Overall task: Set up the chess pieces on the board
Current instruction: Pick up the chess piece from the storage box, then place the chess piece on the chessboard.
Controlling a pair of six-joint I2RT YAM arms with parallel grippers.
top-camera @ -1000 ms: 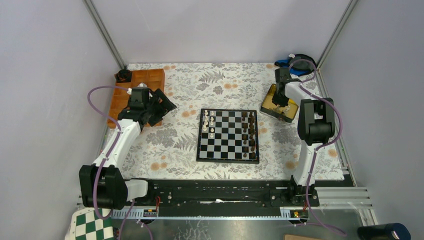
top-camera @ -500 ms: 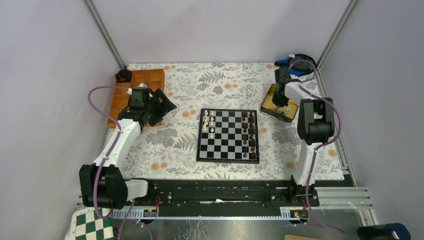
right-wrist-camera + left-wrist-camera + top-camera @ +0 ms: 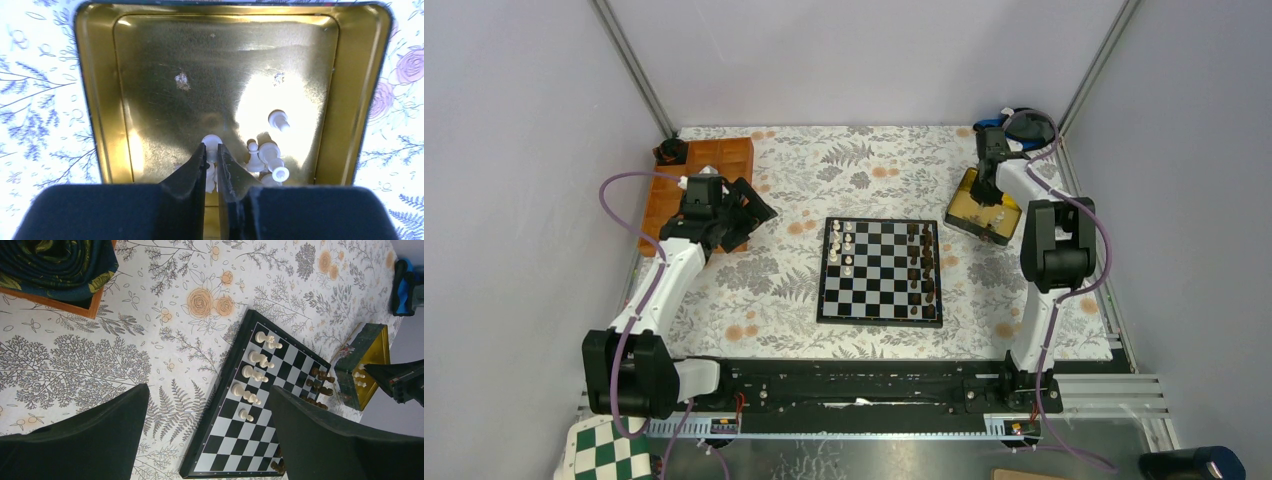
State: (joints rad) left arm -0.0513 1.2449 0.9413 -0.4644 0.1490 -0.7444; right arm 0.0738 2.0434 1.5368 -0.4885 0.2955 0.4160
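The black-framed chessboard (image 3: 881,271) lies mid-table, with several white pieces (image 3: 841,246) along its left side and dark pieces on its right; it also shows in the left wrist view (image 3: 260,405). My right gripper (image 3: 212,151) is over the gold tin (image 3: 100,100) and is shut on a white chess piece (image 3: 212,142). Several more white pieces (image 3: 267,155) lie loose in the tin. My left gripper (image 3: 742,212) is open and empty, held above the cloth left of the board; its fingers (image 3: 75,440) frame the board.
An orange-brown tray (image 3: 699,175) with a dark folded cloth (image 3: 55,265) sits at the back left. A blue and black object (image 3: 1019,125) lies in the back right corner. A green-and-white checkered board (image 3: 604,450) lies off the table at the near left.
My right gripper has moved slightly toward the back over the tin. The left arm has not moved.
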